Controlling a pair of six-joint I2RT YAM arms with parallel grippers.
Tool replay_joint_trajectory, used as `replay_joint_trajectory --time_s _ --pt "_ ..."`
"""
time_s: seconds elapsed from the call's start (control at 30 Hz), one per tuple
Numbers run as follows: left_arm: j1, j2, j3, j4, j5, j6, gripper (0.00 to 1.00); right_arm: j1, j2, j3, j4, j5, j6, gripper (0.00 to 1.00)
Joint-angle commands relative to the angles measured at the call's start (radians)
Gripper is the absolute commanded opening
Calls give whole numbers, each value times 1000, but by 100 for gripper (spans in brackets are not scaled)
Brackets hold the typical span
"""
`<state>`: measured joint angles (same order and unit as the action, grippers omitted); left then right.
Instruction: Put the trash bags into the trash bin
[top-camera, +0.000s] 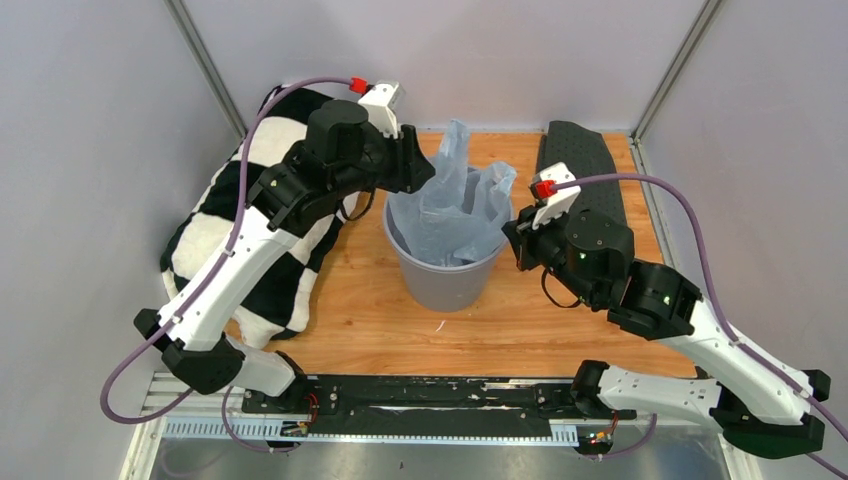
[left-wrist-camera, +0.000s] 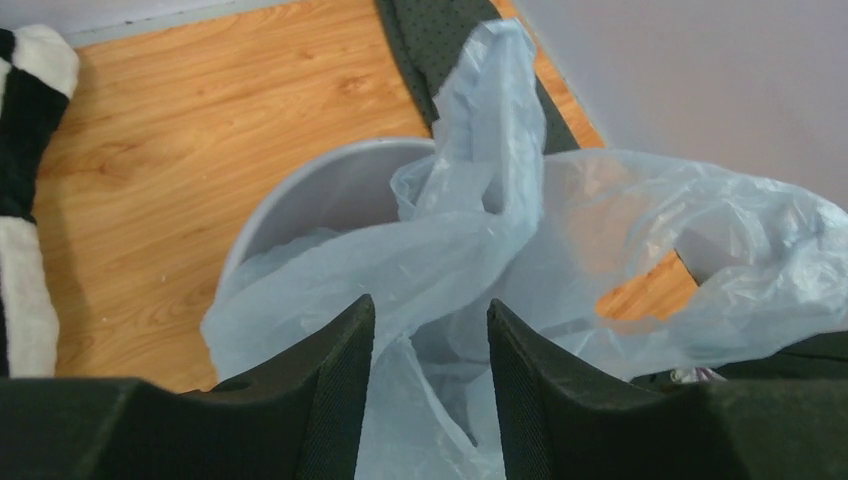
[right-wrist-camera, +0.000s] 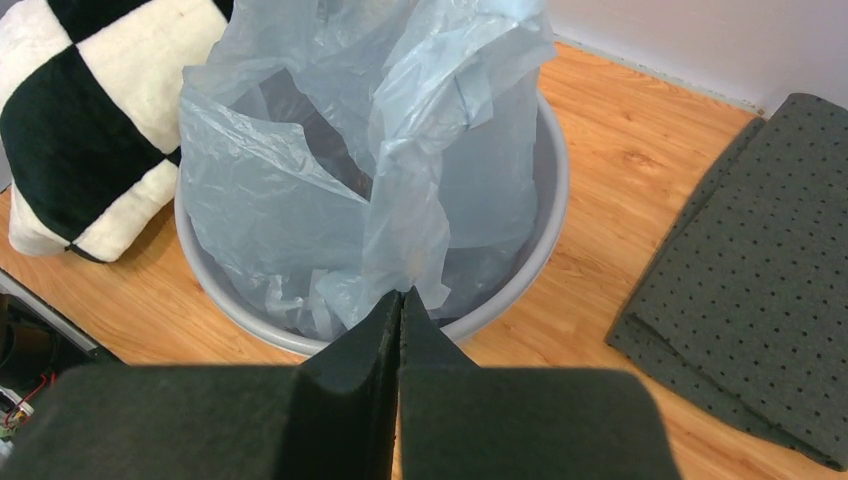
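Top view first: the bin (top-camera: 445, 280) stands mid-bench (top-camera: 560, 330), with the checkered pillow (top-camera: 215, 250) along the left edge and the dotted cloth (top-camera: 585, 160) in the far right corner. The bag (top-camera: 450, 215) is partly down inside the bin, but its handle loops and upper folds stick up above the rim. My left jaws are at the bin's far-left rim, my right jaws at its right rim.

Left wrist view: the left jaws stand apart, with loose plastic drooping through the gap and nothing pinched.

Right wrist view: the right jaws are closed tight, their tips right at a hanging strip of the bag. Whether film is nipped between them I cannot tell.

My read on handling: this is feather-light, limp, crinkly film. It won't hold a shape, it will spring back up and slide off smooth pads. I'd take it by a bunched handle loop or a thick gathered fold and push down, not by a single layer, which could tear.
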<state>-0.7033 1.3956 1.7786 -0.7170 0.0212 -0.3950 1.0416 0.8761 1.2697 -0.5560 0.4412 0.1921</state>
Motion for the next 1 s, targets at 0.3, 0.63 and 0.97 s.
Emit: replay_joint_trajectory --time_s 0.3,0.63,0.97 --pt "-185 22 179 -83 -240 212 64 -8 22 4 -42 -30 23 0" --pt "-208 249 349 -100 -346 267 73 -8 -5 -3 -64 -16 34 0" --pt "-214 339 371 -101 -487 231 24 -8 -42 -14 -121 56 69 0"
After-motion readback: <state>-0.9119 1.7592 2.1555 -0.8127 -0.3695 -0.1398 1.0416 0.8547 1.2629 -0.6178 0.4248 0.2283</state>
